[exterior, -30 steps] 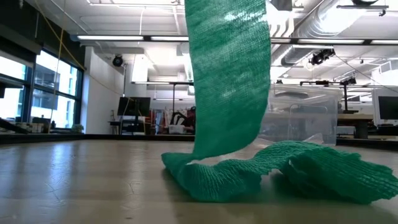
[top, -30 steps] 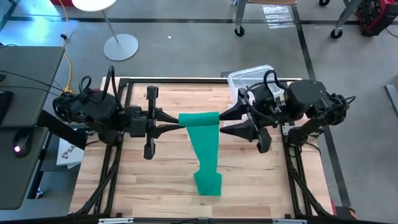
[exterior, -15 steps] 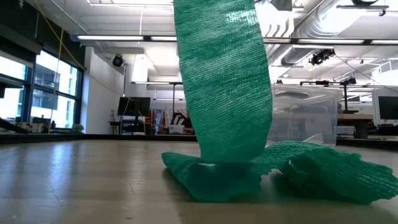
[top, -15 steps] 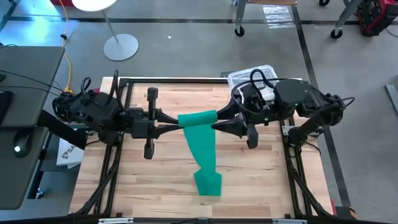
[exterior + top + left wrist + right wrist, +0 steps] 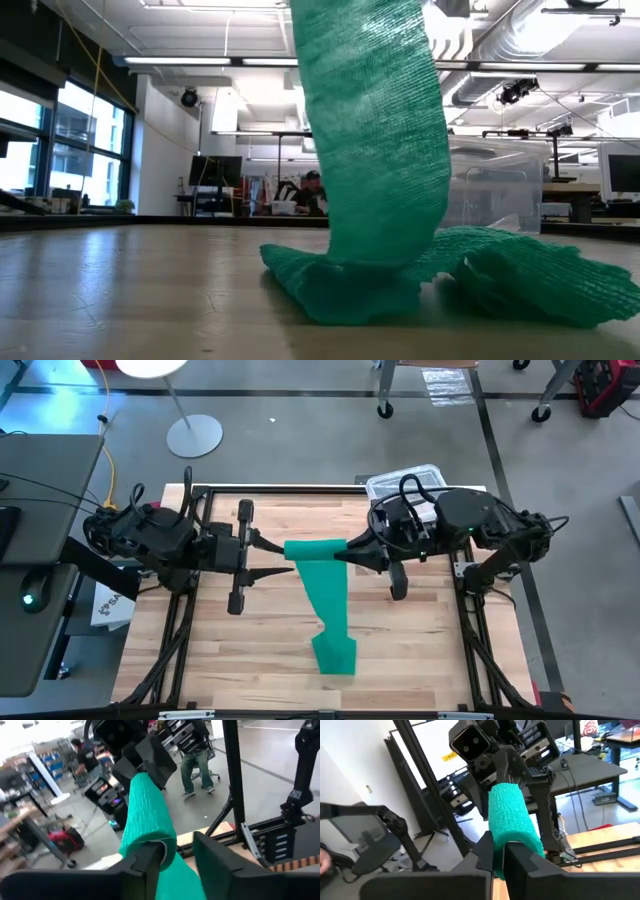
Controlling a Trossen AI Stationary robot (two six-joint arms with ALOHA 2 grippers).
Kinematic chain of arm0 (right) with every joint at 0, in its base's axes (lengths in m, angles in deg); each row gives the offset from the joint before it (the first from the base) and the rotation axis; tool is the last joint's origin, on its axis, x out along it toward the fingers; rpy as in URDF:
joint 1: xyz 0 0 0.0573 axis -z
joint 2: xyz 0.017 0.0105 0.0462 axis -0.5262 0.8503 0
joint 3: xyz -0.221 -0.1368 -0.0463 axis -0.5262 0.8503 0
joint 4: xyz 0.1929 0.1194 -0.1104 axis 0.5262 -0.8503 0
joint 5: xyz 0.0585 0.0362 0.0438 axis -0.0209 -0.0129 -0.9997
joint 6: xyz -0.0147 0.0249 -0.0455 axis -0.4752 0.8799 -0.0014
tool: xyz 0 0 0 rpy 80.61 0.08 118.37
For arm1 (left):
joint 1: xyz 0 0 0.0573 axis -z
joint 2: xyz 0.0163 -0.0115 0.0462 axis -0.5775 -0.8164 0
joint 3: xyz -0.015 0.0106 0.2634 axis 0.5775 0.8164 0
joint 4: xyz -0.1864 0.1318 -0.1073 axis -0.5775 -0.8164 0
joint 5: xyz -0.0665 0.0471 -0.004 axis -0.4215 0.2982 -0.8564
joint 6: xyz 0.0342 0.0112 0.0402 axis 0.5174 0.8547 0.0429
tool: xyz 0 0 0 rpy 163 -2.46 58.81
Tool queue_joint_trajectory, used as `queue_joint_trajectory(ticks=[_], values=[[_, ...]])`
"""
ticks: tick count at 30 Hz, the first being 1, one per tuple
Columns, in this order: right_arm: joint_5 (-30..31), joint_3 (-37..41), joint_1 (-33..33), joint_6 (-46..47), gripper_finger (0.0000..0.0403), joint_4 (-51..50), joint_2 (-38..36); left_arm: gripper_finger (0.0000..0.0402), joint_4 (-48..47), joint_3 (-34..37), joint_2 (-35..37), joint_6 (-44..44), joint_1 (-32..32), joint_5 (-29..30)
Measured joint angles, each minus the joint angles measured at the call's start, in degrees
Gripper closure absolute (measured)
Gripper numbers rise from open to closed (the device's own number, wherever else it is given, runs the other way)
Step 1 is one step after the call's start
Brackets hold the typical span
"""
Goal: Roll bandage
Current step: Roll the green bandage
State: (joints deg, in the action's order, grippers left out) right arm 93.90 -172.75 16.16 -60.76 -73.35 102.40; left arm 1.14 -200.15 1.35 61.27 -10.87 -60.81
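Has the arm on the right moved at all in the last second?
Yes. In the high view the right gripper has slid left, away from the clear box, and its fingers have shut on the bandage.

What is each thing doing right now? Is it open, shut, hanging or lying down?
bandage: top rolled and held up, tail hanging, end heaped on the table.
right end effector: shut on the roll.
left end effector: open at the roll.
clear box: open, on the table.
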Motion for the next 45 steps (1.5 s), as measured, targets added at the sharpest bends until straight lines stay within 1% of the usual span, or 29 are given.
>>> queue_joint_trajectory(ticks=[3, 6, 11, 14, 16, 19, 24, 26, 29, 35, 37, 40, 45], values=[[0.31, 0.04, -0.13, -2.97, 0.0397, 0.02, 0.04, 0.0252, -1.43, 0.08, 1.08, -4.66, -0.05, -0.44], [0.34, 0.07, -0.09, -5.55, 0.0397, 0.04, 0.04, 0.0237, -2.21, 0.11, 2.37, -9.38, 0.04, -0.41], [0.07, 0.07, -0.16, -10.66, 0.0399, -0.16, -0.01, 0.0235, -2.53, 0.02, 4.26, -17.09, 0.15, -0.33], [1.23, 0.07, -0.38, -14.21, 0.04, -0.65, -0.03, 0.0236, -3.45, 0.04, 4.53, -21.65, 0.17, -0.35], [2.56, 0.07, -1.02, -18.33, 0.04, -0.87, -0.03, 0.0238, -3.86, 0.04, 4.77, -26.09, 0.17, -0.33], [5.4, 0.07, -2.99, -27.69, 0.0401, -0.97, -0.03, 0.0238, -3.81, 0.02, 5.2, -32.59, 0.17, -0.58], [12.91, 0.07, -6.56, -43.35, 0.0401, -1.14, -0.07, 0.0238, -3.72, 0.01, 4.96, -41.82, 0.17, -1.73], [15.91, 0.07, -7.8, -47.16, 0.0402, -1.16, -0.07, 0.0238, -2.87, 0.0, 4.62, -44.5, 0.17, -1.66], [18.21, 0.07, -8.76, -49.88, 0.0402, -1.16, -0.11, 0.0238, -0.79, -0.02, 3.29, -44.82, 0.15, -1.72], [18.45, 0.07, -9.27, -50.49, 0.0402, -1.22, -0.14, 0.0238, 4.67, 0.0, 0.57, -45.18, -0.94, -1.79], [18.57, 0.03, -9.3, -50.44, 0.0402, -1.37, -0.28, 0.0238, 6.2, -0.02, -0.02, -45.18, -1.47, -2.84], [18.4, 0.0, -9.33, -50.43, 0.0402, -1.38, -0.35, 0.0238, 7.15, -0.02, -0.33, -46.4, -2.16, -4.96], [18.59, 0.0, -9.53, -50.34, 0.0402, -1.76, -0.25, 0.0239, 7.04, -0.02, -0.02, -49.58, -2.47, -4.79]])
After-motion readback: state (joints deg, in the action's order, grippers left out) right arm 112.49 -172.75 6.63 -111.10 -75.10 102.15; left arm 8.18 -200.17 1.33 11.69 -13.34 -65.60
